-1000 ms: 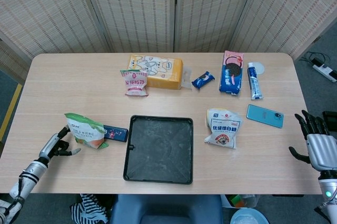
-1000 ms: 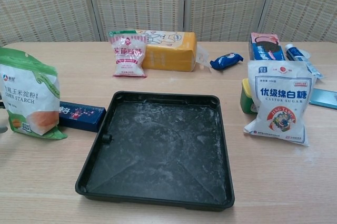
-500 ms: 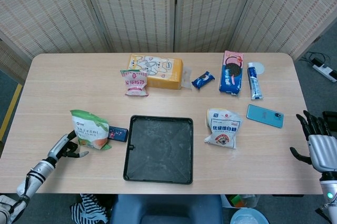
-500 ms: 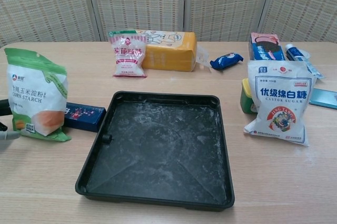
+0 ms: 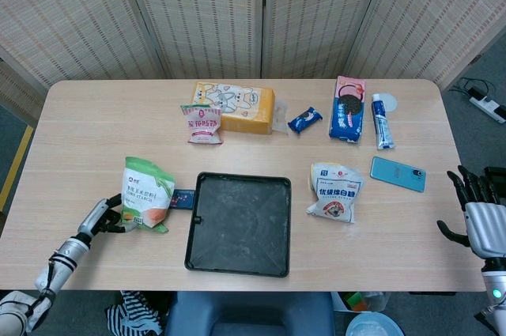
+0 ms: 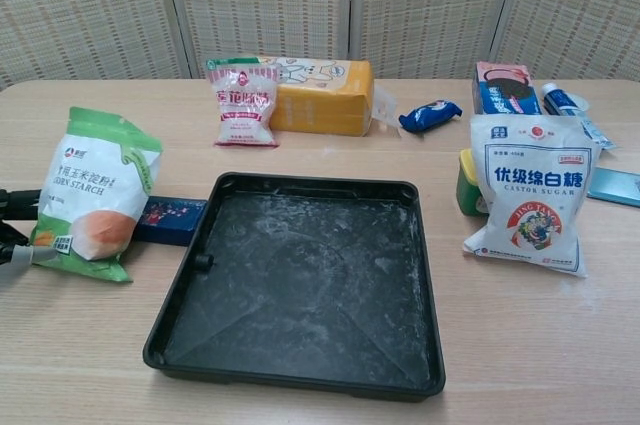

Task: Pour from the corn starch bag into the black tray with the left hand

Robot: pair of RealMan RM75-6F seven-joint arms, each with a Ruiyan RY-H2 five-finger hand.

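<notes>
1. Corn starch bag is held in my left hand, whose fingers wrap its lower left side; it leans a little to the right, its bottom on the table.
2. From the chest view, only my left fingertips show, at the frame's left edge, pressed against the bag's lower corner.
3. At the bag's 3 o'clock, partly tucked behind it, lies a small dark blue box.
4. Just past that box, still toward 3 o'clock, sits the black tray, flat on the table and dusted with white powder. The bag is beside the tray, not over it.
5. At the tray's 3 o'clock a white castor sugar bag rests, with a small green-and-yellow container behind it.
6. At the tray's 12 o'clock are a pink and white packet and, behind it, a yellow package.
7. Toward 1 and 2 o'clock lie a blue snack wrapper, a cookie pack, a toothpaste tube and a teal phone.
8. My right hand hangs off the table's right edge, fingers spread apart, holding nothing.
</notes>
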